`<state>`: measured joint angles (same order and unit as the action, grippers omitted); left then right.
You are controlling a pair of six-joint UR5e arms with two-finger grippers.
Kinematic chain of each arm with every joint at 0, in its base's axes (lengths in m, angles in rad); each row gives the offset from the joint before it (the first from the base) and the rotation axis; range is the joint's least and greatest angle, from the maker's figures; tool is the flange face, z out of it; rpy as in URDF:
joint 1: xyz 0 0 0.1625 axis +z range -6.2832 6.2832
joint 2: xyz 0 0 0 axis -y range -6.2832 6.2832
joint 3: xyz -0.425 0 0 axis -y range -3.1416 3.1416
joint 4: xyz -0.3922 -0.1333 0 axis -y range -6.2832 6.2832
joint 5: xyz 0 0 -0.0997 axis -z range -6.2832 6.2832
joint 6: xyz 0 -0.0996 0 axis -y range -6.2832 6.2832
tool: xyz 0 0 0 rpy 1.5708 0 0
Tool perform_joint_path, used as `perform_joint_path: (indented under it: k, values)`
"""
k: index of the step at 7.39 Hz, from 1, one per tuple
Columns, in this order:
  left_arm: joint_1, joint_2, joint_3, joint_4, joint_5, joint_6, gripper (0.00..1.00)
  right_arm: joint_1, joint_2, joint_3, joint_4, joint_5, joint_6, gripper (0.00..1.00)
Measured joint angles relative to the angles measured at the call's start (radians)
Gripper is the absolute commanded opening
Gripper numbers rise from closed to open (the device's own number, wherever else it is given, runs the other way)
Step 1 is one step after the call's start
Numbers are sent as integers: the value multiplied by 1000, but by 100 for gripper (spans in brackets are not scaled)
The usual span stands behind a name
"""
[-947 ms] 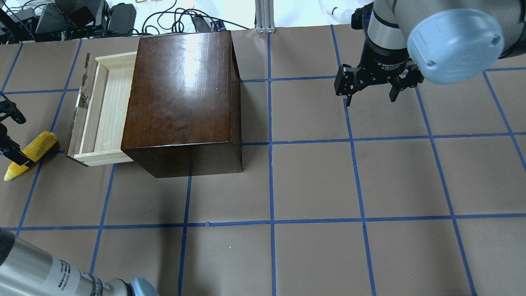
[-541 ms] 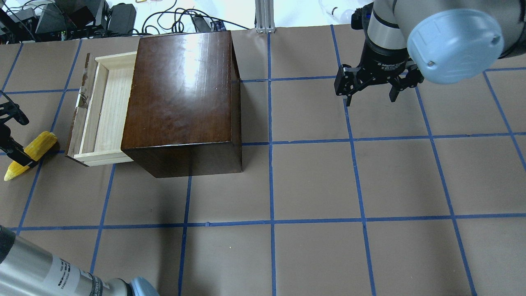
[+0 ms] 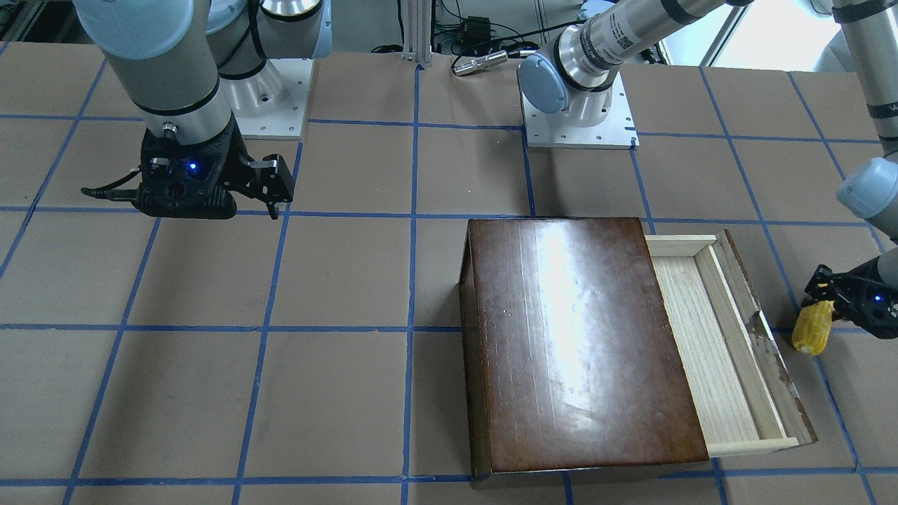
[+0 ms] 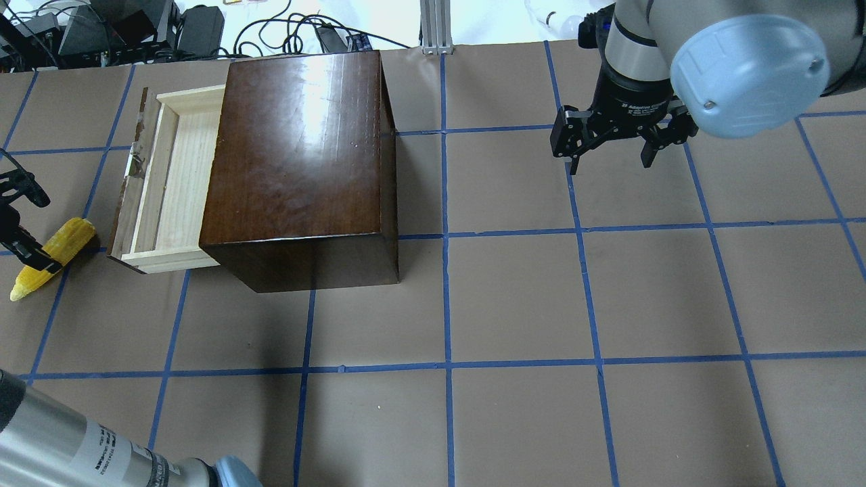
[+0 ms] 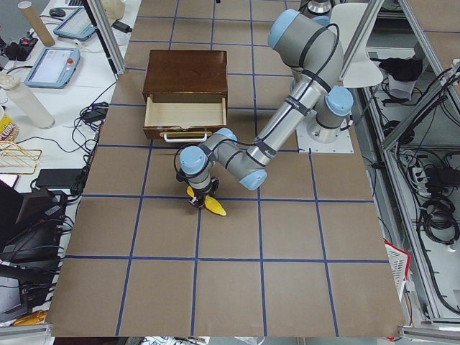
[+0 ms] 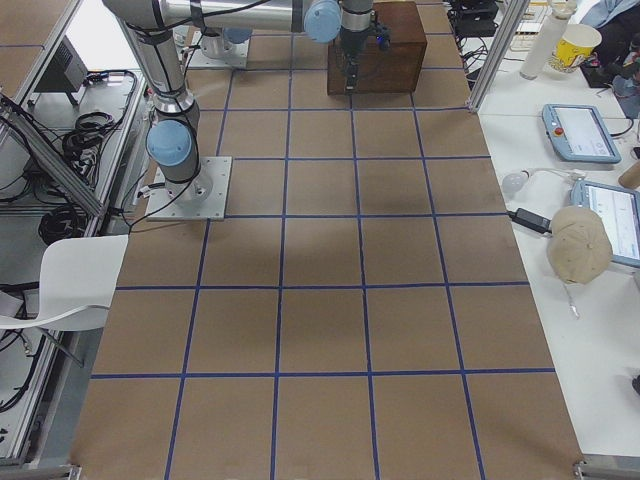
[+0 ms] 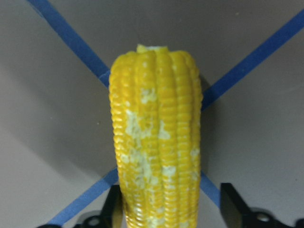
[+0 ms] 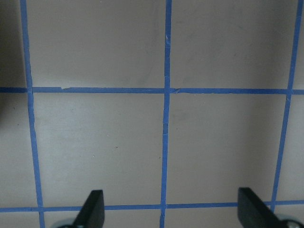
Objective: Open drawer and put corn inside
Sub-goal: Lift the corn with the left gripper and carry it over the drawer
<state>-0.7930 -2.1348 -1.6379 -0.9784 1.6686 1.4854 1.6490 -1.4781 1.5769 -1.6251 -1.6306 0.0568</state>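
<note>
Left gripper [image 7: 172,211], jaws apart, straddles corn [image 4: 57,247] on the open table, shifted slightly toward the pulled-out drawer [image 4: 169,182]. Right gripper [image 4: 611,164] stays spread.

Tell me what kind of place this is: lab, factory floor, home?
Most likely a robotics lab workcell. The table is papered brown and marked with a blue tape grid, teach pendants lie beside it, and loose cables pile up behind it.
</note>
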Motion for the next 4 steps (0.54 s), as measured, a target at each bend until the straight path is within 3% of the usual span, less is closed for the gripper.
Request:
perform_joint_path:
  k: [2,4]
  values:
    - [-14,17,16,-1,1,4,0,0,0,0,0,0,0,100]
    - [-84,57,97,-60,15,-2,0,0,-1,0,0,0,0,100]
